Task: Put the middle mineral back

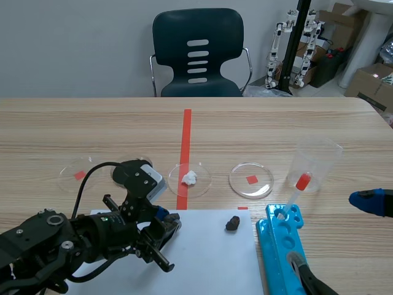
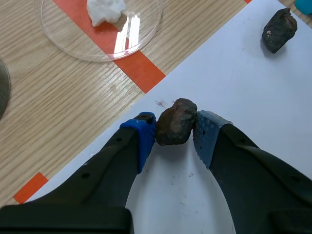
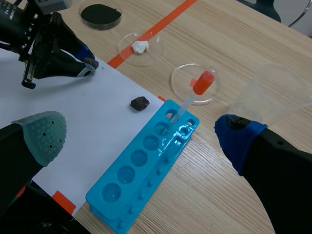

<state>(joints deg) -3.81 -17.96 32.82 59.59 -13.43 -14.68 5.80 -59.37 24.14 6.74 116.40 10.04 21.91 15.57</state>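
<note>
Desk [image 1: 307,123] carries one white sheet [image 1: 209,258], one blue rack [image 1: 279,252] and three clear dishes [image 1: 261,187], the middle one holding a white lump [image 1: 189,178]. Of two dark stones, one loose stone [image 1: 232,223] lies on the sheet; the left pincer [image 2: 176,134] is clamped on the brown stone [image 2: 175,122] near the sheet's edge. The right pincer [image 3: 141,135] gapes wide, empty.

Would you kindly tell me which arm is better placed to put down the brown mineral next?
Left. The left claw is shut on the brown mineral over the white paper, while the right claw stands open, holding nothing, beside the blue rack.
</note>
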